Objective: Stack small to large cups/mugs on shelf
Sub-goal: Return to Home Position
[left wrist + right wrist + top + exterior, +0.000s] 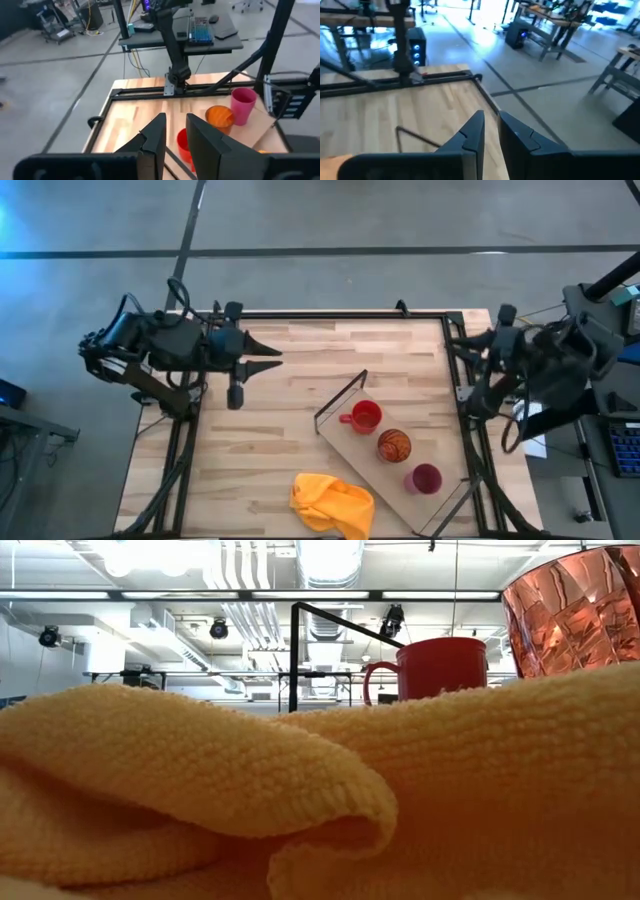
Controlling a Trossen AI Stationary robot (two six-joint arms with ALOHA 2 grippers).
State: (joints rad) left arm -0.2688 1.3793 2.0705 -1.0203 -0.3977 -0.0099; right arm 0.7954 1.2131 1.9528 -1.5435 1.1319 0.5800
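Note:
Three cups stand upright in a row on the light plywood shelf (pixel 398 472), which lies slantwise on the table's right half. They are a red mug (pixel 366 417) with a handle, an orange patterned tumbler (pixel 394 445) and a magenta cup (pixel 424 478). All three also show in the left wrist view: the mug (pixel 182 144), the tumbler (pixel 219 117) and the cup (pixel 243 104). My left gripper (pixel 272 354) hovers over the table's far left, pointing right, narrowly open and empty. My right gripper (pixel 491 120) waits at the table's far right edge, narrowly open and empty.
A yellow-orange cloth (pixel 330 502) lies crumpled at the near edge, left of the shelf, and fills the low view (pixel 300 790). The shelf's black wire frame (pixel 340 395) stands up at its far-left end. Bare tabletop (pixel 270 430) lies between my left gripper and the shelf.

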